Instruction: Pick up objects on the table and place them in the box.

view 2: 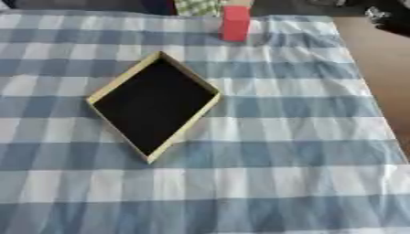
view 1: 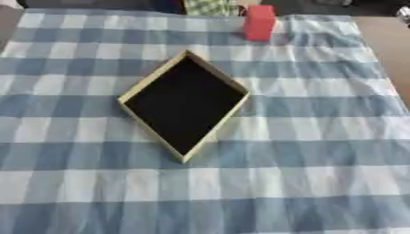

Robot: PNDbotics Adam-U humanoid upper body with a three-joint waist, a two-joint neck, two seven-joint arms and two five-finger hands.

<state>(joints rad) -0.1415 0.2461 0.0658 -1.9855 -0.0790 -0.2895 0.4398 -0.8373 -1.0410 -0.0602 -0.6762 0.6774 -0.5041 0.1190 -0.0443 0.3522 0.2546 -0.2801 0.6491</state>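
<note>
Well, neither of the robot's hands shows anywhere over the table, so I cannot tell whether their fingers are apart or together.

The table is covered by a blue and white checked cloth (view 1: 320, 137) that runs nearly edge to edge; a strip of bare brown tabletop (view 2: 376, 59) shows along the right side. The cloth lies mostly flat, with some rumpling near the far right corner.

In the middle, a little to the left, sits a shallow box (view 1: 152, 78) with pale tan walls and a black inside. It is turned cornerwise, so one corner points to the far edge and another points toward the near edge. Nothing that I can make out lies inside it.

The only loose thing on the cloth is a red block (view 1: 259, 23), standing upright near the far edge, right of the box's far corner and well apart from it. It touches nothing but the cloth.

Beyond the far edge there is a patch of green checked fabric (view 1: 210, 6) and some dark shapes I cannot make out.
</note>
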